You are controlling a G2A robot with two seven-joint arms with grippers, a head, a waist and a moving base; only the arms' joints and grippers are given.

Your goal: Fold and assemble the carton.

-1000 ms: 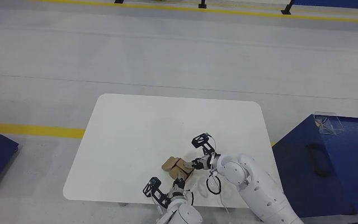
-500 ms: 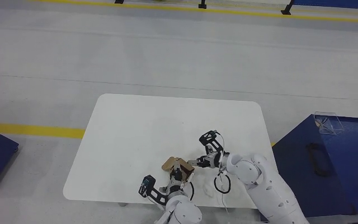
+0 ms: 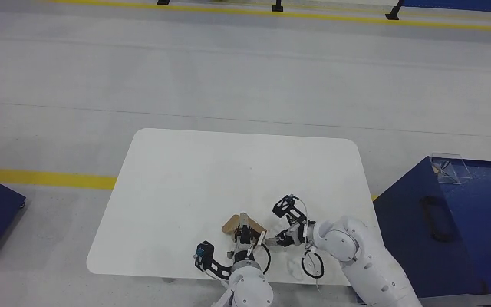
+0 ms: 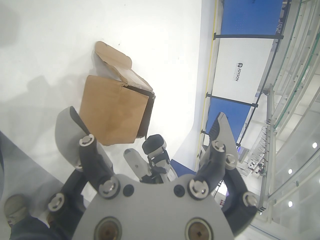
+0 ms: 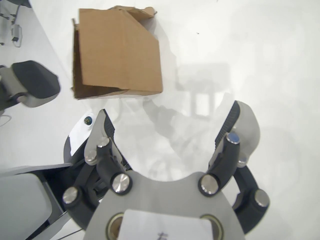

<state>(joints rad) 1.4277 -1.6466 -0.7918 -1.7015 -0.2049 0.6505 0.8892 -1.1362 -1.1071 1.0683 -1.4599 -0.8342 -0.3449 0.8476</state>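
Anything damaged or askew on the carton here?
Yes. The carton sits skewed near the robot-side edge of the table, one end gaping open, and its flap looks crumpled with a ragged edge. The left gripper and right gripper are open, neither closed on it.

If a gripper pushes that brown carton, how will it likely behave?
The carton looks empty and thin-walled, so probably light, sliding on the smooth table. Its open end and loose flaps suggest it may buckle if squeezed.

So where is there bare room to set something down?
Bare: the far half of the table, beyond the carton, and the stretches toward both side edges. Crowded: the near-edge middle, where the left gripper and right gripper stand close by the carton.
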